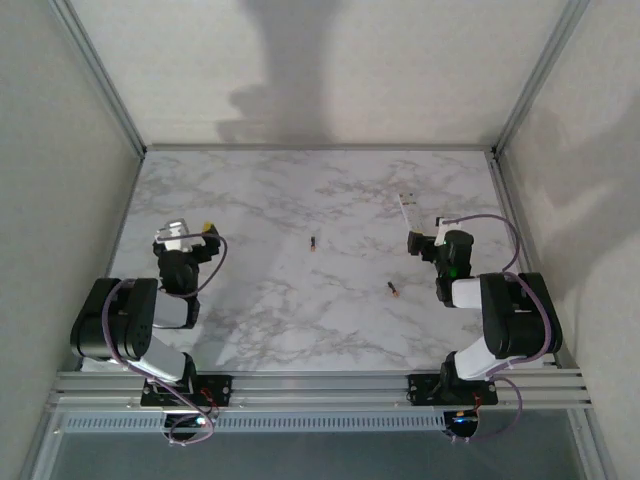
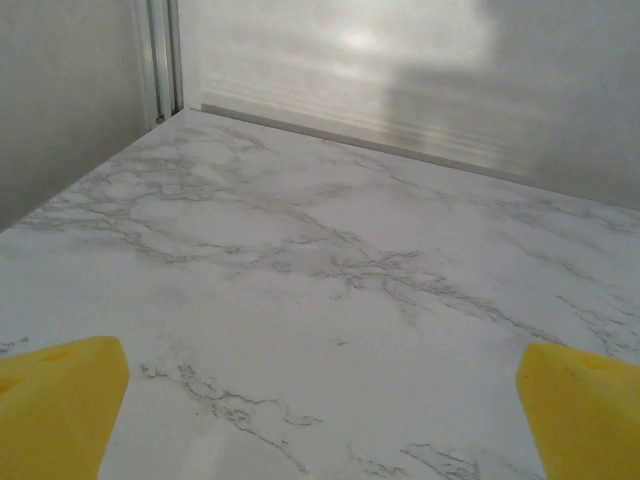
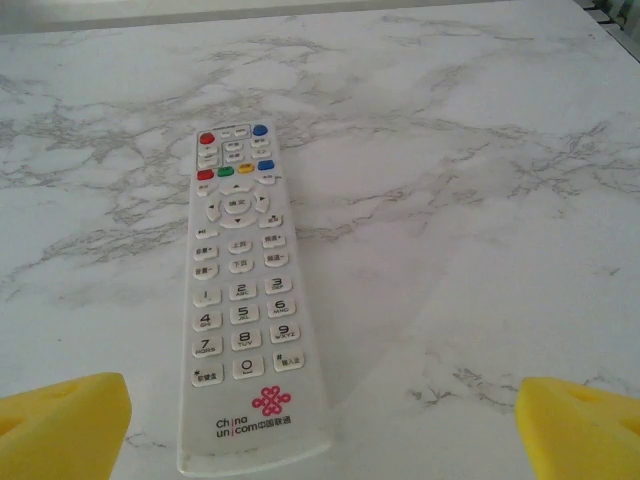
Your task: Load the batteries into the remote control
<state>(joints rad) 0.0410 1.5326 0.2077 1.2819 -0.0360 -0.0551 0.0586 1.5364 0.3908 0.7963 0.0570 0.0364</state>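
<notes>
The white remote control lies button side up on the marble table, just ahead of my right gripper, and its near end reaches between the wide-open yellow fingertips. From above, the remote control sits at the right rear, beyond the right gripper. Two small dark batteries lie loose on the table, one near the middle and the other closer to the right arm. My left gripper hovers at the left side, open. Nothing but bare marble lies between the fingers of the left gripper.
Grey enclosure walls with metal corner posts bound the marble table on the left, rear and right. The rail holding both arm bases runs along the near edge.
</notes>
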